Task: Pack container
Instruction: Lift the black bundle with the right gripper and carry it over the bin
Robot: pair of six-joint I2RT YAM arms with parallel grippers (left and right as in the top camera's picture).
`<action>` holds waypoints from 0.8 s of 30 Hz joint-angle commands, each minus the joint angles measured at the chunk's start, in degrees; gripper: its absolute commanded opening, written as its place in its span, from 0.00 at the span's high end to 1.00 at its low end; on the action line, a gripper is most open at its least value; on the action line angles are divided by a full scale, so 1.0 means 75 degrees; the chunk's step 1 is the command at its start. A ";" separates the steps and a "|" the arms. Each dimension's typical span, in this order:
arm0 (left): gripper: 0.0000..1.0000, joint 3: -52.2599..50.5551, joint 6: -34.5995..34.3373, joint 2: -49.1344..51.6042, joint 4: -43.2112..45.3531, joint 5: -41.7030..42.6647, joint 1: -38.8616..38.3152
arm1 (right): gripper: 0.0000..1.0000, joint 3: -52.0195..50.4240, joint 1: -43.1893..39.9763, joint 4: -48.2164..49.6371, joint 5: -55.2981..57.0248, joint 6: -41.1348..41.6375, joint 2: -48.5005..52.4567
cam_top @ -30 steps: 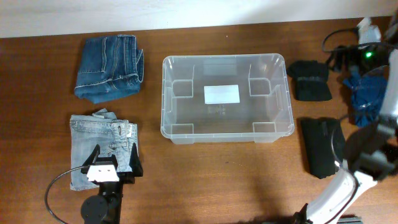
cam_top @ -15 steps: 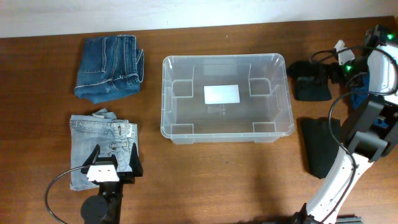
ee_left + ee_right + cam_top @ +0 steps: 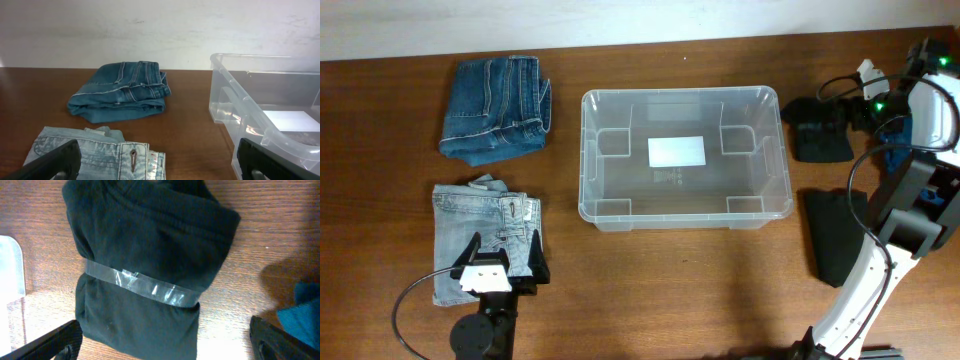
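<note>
**Right arm now up at the black bundle, off the container's upper right corner**

On the wooden table (image 3: 650,290), the container (image 3: 682,94) sits mid-table, open side up. Its long axis runs left to right in the overhead view, and only a white label (image 3: 677,151) shows on its base. To its lower left, the left gripper (image 3: 505,252) hangs released over light folded jeans (image 3: 470,215). Darker jeans (image 3: 495,108) lie behind those. Just off the container's right end, the right gripper (image 3: 167,342) is spread wide and empty above a taped black bundle (image 3: 150,265).

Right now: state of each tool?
Left tool: open, holding nothing.
Right tool: open, holding nothing, above the taped black bundle.
</note>
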 commanded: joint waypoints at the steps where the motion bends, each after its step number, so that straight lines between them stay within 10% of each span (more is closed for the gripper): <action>1: 0.01 -0.0029 0.0143 -0.0044 -0.0029 0.0003 -0.0023 | 0.02 0.0020 -0.0047 -0.0015 -0.0277 -0.0114 0.0393; 24: 0.01 -0.0029 0.0143 -0.0044 -0.0032 0.0003 -0.0023 | 0.13 -0.0079 -0.0047 -0.0017 -0.0822 -0.0026 0.0889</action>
